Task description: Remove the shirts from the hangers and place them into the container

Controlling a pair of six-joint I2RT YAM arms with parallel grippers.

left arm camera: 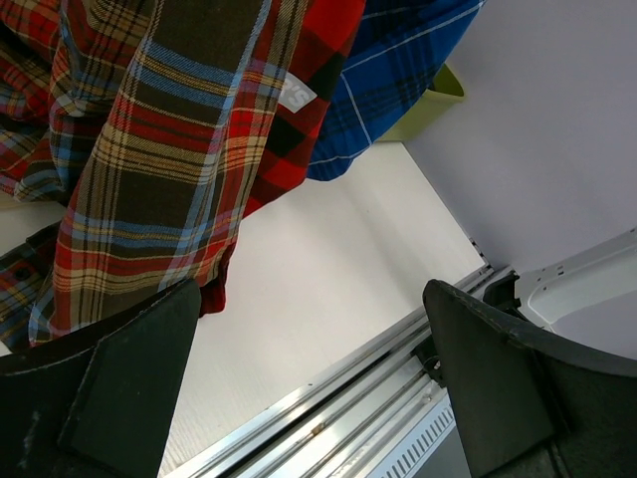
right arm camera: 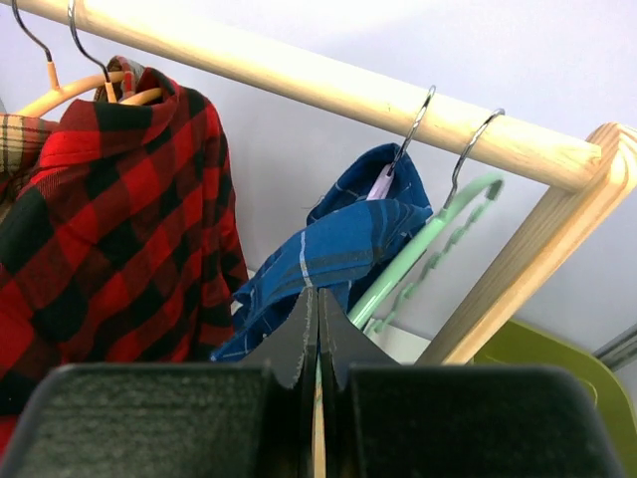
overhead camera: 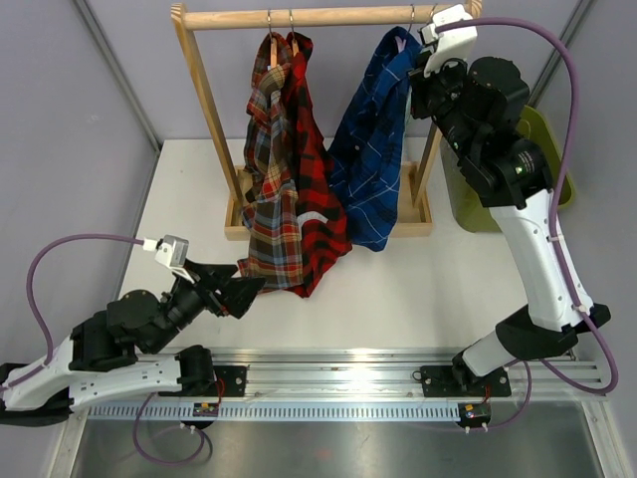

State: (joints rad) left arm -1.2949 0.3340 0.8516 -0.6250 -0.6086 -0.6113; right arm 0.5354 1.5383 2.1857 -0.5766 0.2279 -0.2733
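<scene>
Right claw (right arm camera: 318,299): jaws pressed fully together, tips up against a lower fold of the blue shirt (right arm camera: 338,249). Cannot tell whether any cloth is pinched. The shirt hangs just beyond and above the tips on a lilac hanger (right arm camera: 381,184). Green hanger (right arm camera: 428,249) is just right of the tips, hooked on the rail (right arm camera: 299,80) overhead. Red plaid shirt (right arm camera: 109,229) is well to the left, on a wood hanger (right arm camera: 60,95). Bin (right arm camera: 557,368) sits low right, past the rack post (right arm camera: 518,259).

Left claw (left arm camera: 311,299): jaws spread wide, nothing held, well above the worktop (left arm camera: 309,229). Brown plaid shirt (left arm camera: 169,129) hangs with its hem at the left finger. The red plaid is beside it, the blue farther right, and a corner of the bin beyond.
</scene>
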